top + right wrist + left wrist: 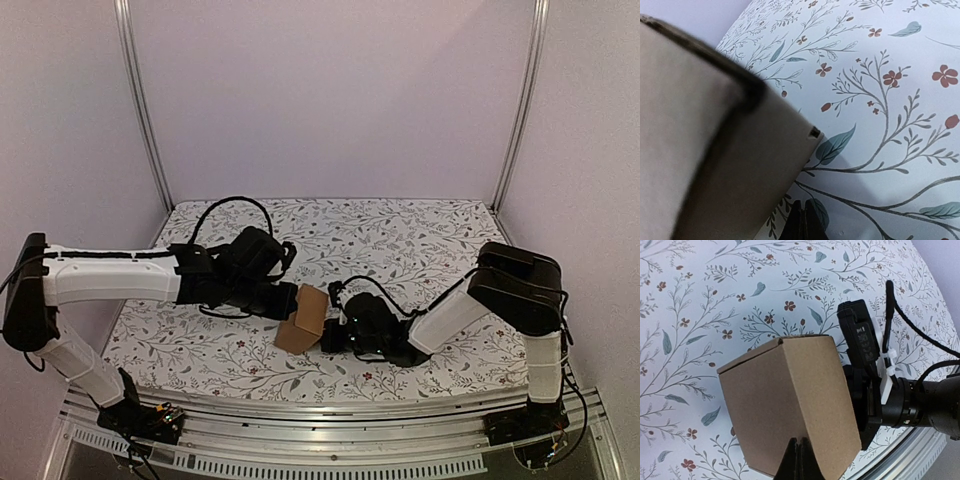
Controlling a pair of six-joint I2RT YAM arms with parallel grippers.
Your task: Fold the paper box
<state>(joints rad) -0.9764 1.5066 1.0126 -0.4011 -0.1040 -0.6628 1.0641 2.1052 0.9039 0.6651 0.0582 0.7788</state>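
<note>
The paper box (305, 318) is a small brown cardboard box, folded into shape and standing tilted on the flowered table between the two grippers. In the left wrist view the box (790, 405) fills the middle. My left gripper (799, 442) is shut, its tips pressed against a corner edge of the box. In the top view the left gripper (292, 300) is at the box's left side. My right gripper (327, 336) is at the box's right side. In the right wrist view the box (715, 150) looms at the left, and the right gripper (803, 206) is shut just beside its lower edge.
The flowered table cover (400, 240) stretches behind and to both sides. The right arm's black wrist and cables (910, 400) lie close to the right of the box. The metal front rail (330, 420) runs along the near edge.
</note>
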